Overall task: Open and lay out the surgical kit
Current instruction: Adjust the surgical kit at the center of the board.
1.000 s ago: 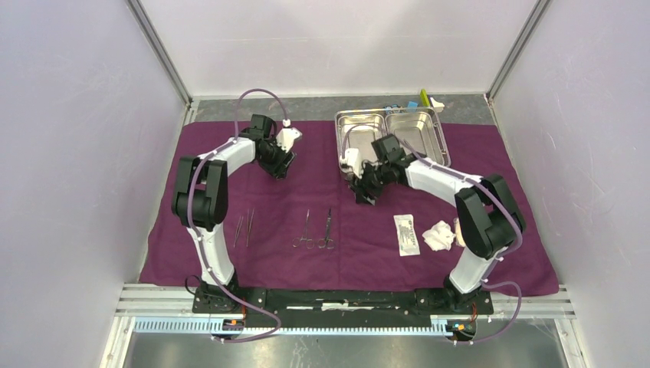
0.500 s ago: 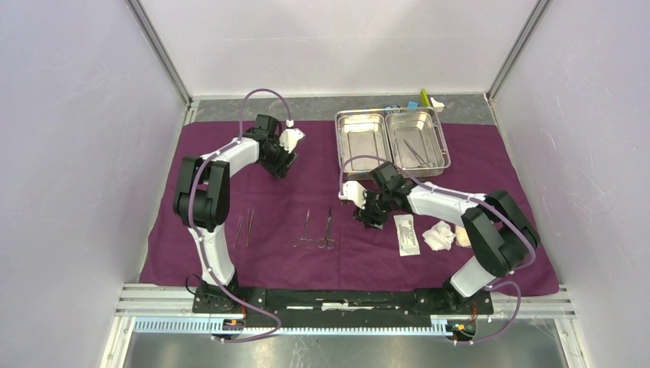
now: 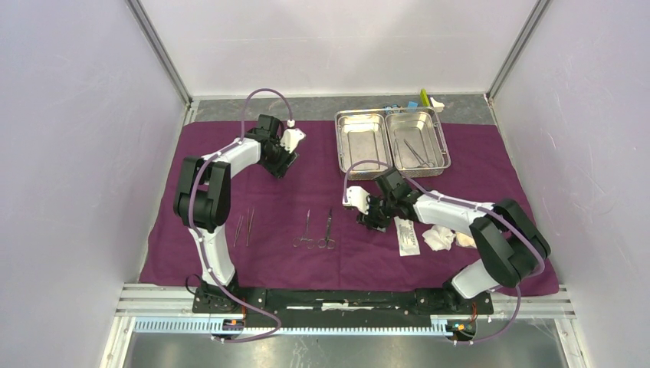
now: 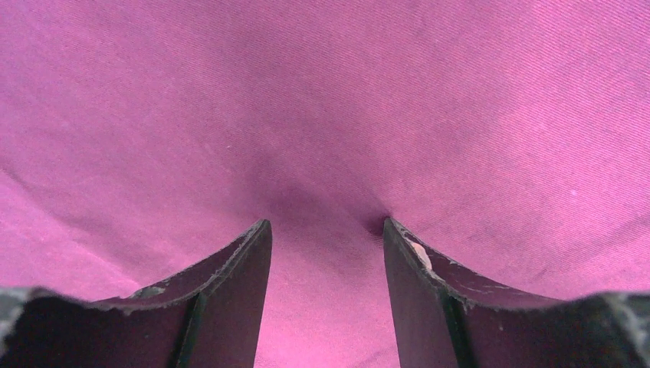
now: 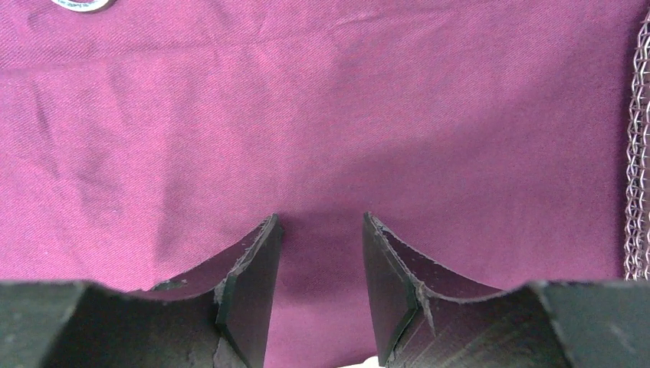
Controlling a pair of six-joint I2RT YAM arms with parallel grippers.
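Note:
The plum-purple cloth (image 3: 230, 153) lies spread flat over the table. The steel tray (image 3: 366, 115) stands at the back right with one slim instrument (image 3: 416, 152) in its right compartment. Tweezers (image 3: 244, 228) and two scissor-handled instruments (image 3: 305, 230) (image 3: 328, 230) lie in a row near the front. The white packet (image 3: 407, 234) and gauze pads (image 3: 441, 237) lie at the front right. My left gripper (image 3: 277, 165) (image 4: 326, 224) is open and empty, tips down at the cloth (image 4: 322, 92). My right gripper (image 3: 370, 222) (image 5: 320, 218) is open and empty, low over the cloth (image 5: 322, 100) just left of the packet.
Small blue and yellow-green blocks (image 3: 420, 100) sit behind the tray on the grey table strip. White walls close in the left, right and back. In the right wrist view, a strip of woven mesh (image 5: 636, 153) shows at the right edge.
My right arm has swung from beside the tray toward the front and down to the cloth next to the white packet. My left arm has barely moved.

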